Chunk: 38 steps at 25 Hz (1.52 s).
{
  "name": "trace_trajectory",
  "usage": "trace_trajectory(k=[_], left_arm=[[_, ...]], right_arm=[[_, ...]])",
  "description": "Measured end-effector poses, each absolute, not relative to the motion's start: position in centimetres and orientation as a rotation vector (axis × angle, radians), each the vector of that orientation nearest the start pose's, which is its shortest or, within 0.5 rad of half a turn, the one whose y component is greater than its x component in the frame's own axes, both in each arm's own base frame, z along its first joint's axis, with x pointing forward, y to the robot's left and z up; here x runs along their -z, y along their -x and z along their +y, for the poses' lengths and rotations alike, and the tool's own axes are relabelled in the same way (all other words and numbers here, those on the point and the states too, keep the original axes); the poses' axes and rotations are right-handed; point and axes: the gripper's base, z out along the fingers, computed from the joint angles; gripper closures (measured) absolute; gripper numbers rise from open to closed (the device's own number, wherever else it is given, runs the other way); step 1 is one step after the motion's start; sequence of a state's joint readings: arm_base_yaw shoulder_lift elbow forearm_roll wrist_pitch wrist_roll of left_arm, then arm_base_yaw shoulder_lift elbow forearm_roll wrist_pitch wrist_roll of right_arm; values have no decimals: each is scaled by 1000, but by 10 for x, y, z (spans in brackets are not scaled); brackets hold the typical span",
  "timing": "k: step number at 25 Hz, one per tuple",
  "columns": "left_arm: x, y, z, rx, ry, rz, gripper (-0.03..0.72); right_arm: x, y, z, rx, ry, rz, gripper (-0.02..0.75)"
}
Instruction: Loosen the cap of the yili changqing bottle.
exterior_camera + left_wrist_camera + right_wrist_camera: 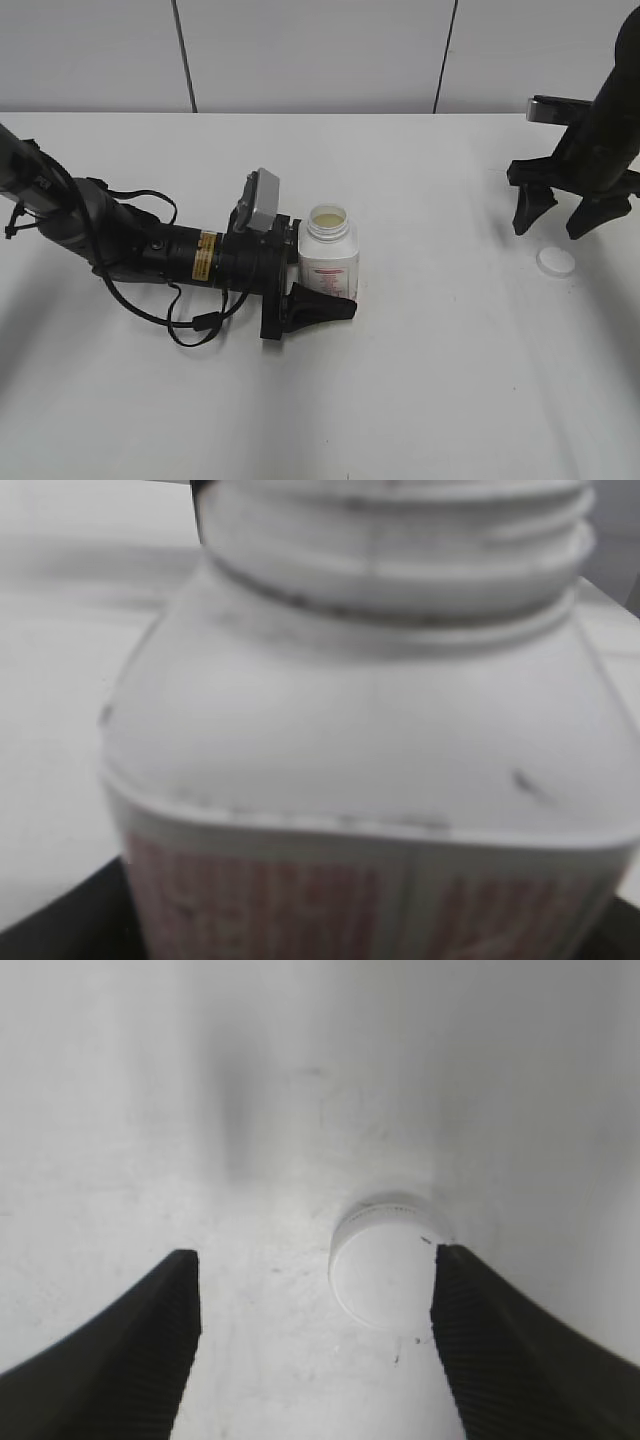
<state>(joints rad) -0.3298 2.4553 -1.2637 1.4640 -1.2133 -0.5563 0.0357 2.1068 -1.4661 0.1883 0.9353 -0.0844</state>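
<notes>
**A:** Where is the yili changqing bottle point(328, 257)?

**B:** Upright near the middle of the white bench point(420, 390). Its neck is uncovered; in the exterior view you look down into the round mouth, pale inside. The label carries red-pink print.

**A:** And the left gripper point(310, 272)?

**B:** The left arm lies low across the bench from the left edge, cables looped beside it. Its jaws are open around the bottle's lower body: one dark finger point(322, 305) crosses the front of the base, the other is hidden behind the bottle. In the left wrist view the bottle point(370, 750) fills nearly the whole picture, blurred, with the threaded neck at the top, rounded shoulders below it and the printed label at the bottom.

**A:** The cap point(556, 261)?

**B:** Off the bottle, lying flat on the bench well to the right of it, close to the right edge of the exterior view.

**A:** Is the right gripper point(566, 217) holding it?

**B:** No. It hangs above the bench with its jaws apart and nothing between them. In the right wrist view the cap point(385, 1265) sits on the bench between the two ribbed fingers point(150, 1340), much nearer the right-hand one. That finger does not touch it.
</notes>
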Motion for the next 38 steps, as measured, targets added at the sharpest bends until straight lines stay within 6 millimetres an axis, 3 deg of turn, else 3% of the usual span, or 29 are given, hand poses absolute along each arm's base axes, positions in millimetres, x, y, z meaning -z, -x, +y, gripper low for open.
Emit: trace_trajectory(k=[3,8,23,31,38], left_arm=[[-33,-349,-209,1159,-1425,1430,116],[-43,-351,-210,1141,-1430,1410,105],[-120,-354,-211,1097,-1460,1321,105],[-178,-349,-208,1095,-1436,1391,105],[-233,-357,-196,806,-1280,1573,104]], right_arm=[[-147,-411,29,-240,24,3044,174],[-147,-410,29,-244,30,3064,174],[-149,-405,29,-256,41,3119,174],[-194,-414,35,-343,53,3086,174],[-233,-424,39,-398,61,2979,174]])
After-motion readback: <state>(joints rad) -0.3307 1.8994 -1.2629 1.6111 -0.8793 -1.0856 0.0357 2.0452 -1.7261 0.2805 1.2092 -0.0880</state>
